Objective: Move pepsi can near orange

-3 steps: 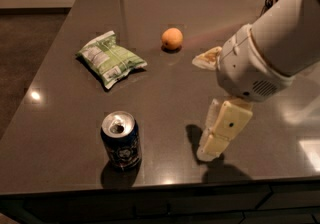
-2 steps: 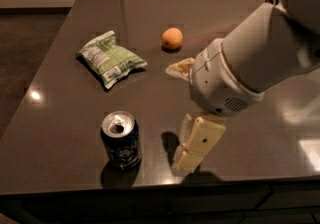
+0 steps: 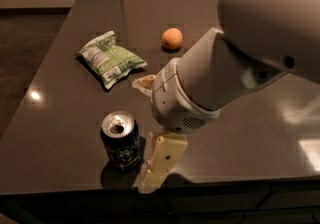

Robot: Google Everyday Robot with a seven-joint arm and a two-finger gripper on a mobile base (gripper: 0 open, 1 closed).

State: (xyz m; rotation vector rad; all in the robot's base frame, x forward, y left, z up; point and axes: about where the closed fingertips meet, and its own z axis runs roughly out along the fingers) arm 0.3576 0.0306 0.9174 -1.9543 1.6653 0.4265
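The pepsi can (image 3: 120,140), dark blue with an opened silver top, stands upright near the table's front edge. The orange (image 3: 172,38) lies far back, near the table's middle. My gripper (image 3: 146,130) is low over the table just right of the can and is open. One cream finger (image 3: 161,160) stands close beside the can's right side. The other finger (image 3: 145,82) is further back, near the snack bag. The can is not between the fingers, and I cannot tell whether the near finger touches it. My big white arm (image 3: 240,53) hides the table's right middle.
A green-white crinkled snack bag (image 3: 110,59) lies at the back left, between the can and the orange. The dark table's front edge (image 3: 75,185) runs just below the can, and its left edge (image 3: 45,75) drops off to the floor.
My arm and gripper have moved left towards the can. The near finger now stands right beside it. The can, orange and bag have not moved.
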